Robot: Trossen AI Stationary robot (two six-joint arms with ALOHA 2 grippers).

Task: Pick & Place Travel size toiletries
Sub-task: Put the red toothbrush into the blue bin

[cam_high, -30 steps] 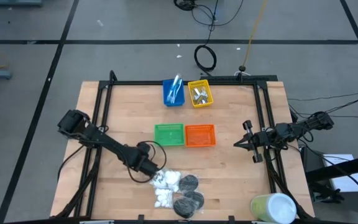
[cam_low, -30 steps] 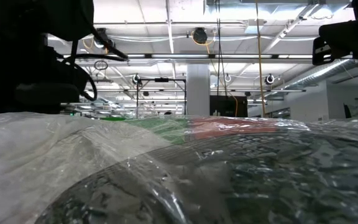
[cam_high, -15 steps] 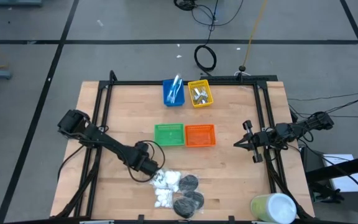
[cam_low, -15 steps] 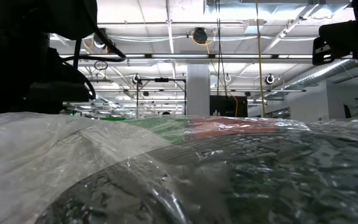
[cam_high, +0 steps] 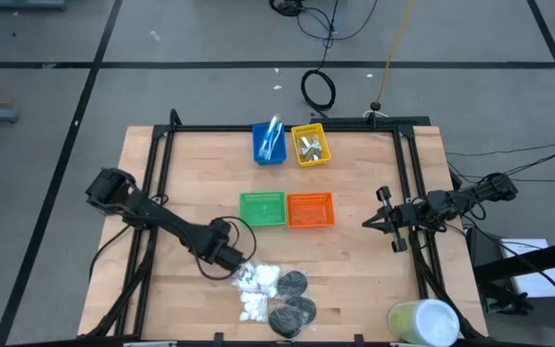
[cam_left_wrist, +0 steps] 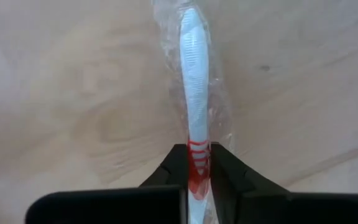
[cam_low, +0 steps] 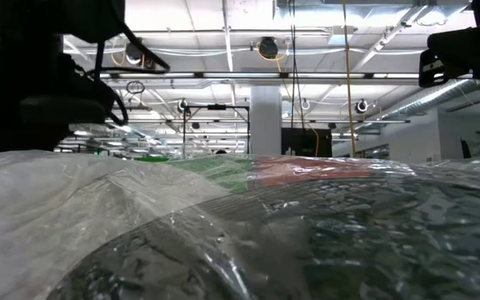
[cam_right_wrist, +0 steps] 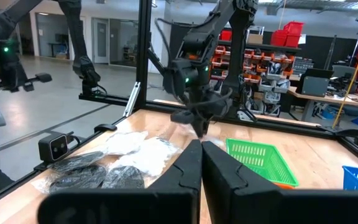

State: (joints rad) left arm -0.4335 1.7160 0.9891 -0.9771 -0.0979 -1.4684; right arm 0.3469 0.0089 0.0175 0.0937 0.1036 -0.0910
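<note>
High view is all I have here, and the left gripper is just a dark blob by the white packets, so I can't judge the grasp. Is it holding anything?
Observer: Yes. In the left wrist view the left gripper is shut on a wrapped white toothbrush with a red grip.
Operator: Is the toothbrush lifted or still down?
Observer: I cannot tell; the wrist view shows it running forward from the fingers with the wooden table behind it.
Operator: And the right gripper?
Observer: The right wrist view shows the right gripper shut and empty, facing the green bin.
</note>
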